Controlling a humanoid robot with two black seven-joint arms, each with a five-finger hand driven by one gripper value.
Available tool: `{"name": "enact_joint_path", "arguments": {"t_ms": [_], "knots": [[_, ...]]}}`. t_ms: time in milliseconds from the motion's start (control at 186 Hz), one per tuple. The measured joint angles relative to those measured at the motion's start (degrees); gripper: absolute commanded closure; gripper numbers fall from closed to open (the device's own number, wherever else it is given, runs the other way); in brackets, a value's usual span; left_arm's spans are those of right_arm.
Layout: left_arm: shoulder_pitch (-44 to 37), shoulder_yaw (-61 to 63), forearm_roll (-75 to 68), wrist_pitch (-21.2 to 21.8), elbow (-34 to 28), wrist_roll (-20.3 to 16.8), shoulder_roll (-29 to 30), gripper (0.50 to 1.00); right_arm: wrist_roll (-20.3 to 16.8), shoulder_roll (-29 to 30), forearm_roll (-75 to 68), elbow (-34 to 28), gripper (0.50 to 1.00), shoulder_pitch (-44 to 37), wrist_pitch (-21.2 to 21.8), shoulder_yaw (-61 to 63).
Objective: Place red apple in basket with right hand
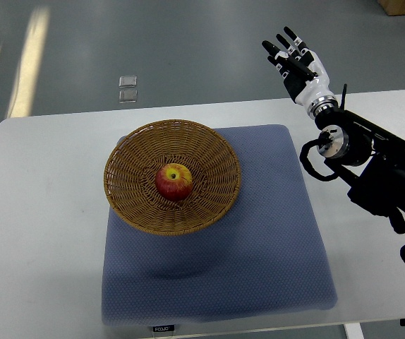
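1. The red apple (173, 181) lies in the bottom of the basket (128, 205), a little left of the frame's centre, with its stem dimple facing up and a yellowish patch around it.
2. The basket is a round, shallow wicker bowl, brown, resting on the upper left part of a blue-grey mat (259, 247).
3. The mat is square with rounded corners and covers the middle of a white table (40, 240); a small dark label shows at its lower edge.
4. The right hand (295, 62) is in the upper right of the frame, well apart from the basket and past the table's far edge, its fingers stretched out straight and holding nothing.
5. Its black arm (372, 159) comes in from the right edge over the table's right side.
6. Two small pale squares (127, 88) lie on the grey floor (188, 42) above the table, upper left of centre.
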State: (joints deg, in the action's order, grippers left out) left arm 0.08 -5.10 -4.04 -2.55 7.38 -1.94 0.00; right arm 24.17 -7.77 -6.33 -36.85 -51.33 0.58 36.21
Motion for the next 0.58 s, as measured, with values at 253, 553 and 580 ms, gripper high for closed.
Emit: {"name": "enact_joint_path", "arguments": {"t_ms": [253,553,580], "knots": [[0.0,0.0,0.0,0.0,0.0,0.0,0.0,0.500,0.4,0.0,-2.1,1.2,0.587,0.8,1.7,0.0],[0.0,0.0,0.0,0.0,0.0,0.0,0.0,0.500,0.8,0.0,-2.0,1.9,0.587,0.9,1.7,0.0],[0.0,0.0,0.0,0.0,0.0,0.0,0.0,0.500,0.8,0.0,-2.0,2.0,0.587,0.9,1.7,0.0]]}}
